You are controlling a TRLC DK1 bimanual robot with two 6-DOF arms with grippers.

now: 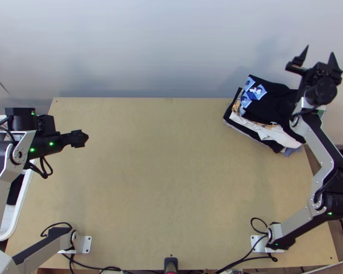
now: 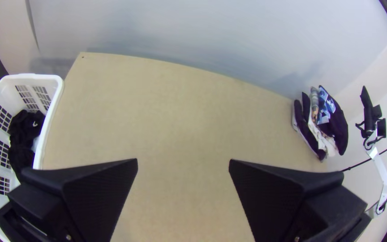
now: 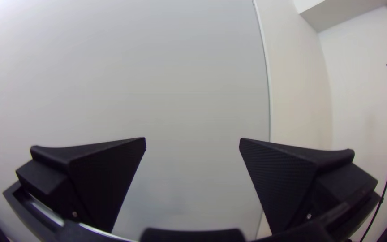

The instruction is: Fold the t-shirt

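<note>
My L hand [image 2: 183, 162] is wide open, empty, nr the basket [image 2: 52, 112]; R hand [image 3: 192, 141] ditto, up by the clothes stack [image 1: 263, 130]. Dark cloth [image 2: 23, 130] bunched in the basket is prob. the T-shirt. Risks: a deep grab could snag extra garments or rim; a low R swing might topple the stack.

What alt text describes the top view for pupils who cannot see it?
Folded clothes lie stacked at the far right corner of a wooden table. The right arm's open tool is near them; the left arm's tool hovers over the table's left side.
</note>
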